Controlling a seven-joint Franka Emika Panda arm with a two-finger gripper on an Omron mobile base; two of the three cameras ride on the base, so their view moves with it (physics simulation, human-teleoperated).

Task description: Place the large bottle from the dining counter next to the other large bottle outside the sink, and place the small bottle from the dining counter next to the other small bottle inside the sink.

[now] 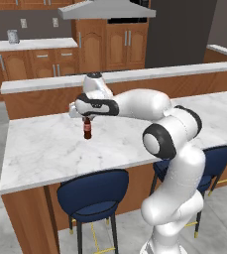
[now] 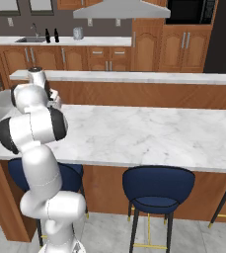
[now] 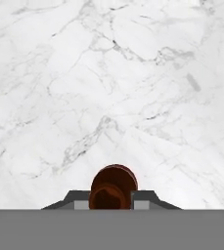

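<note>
So the gripper [image 1: 86, 118] is clamped tight on the neck of a small brown glossy bottle [image 1: 87, 129], standing upright near the left end of the dining counter [image 1: 45, 149], veiny white marble over wood panels. Navy round stools [image 1: 91, 194] sit below.
</note>
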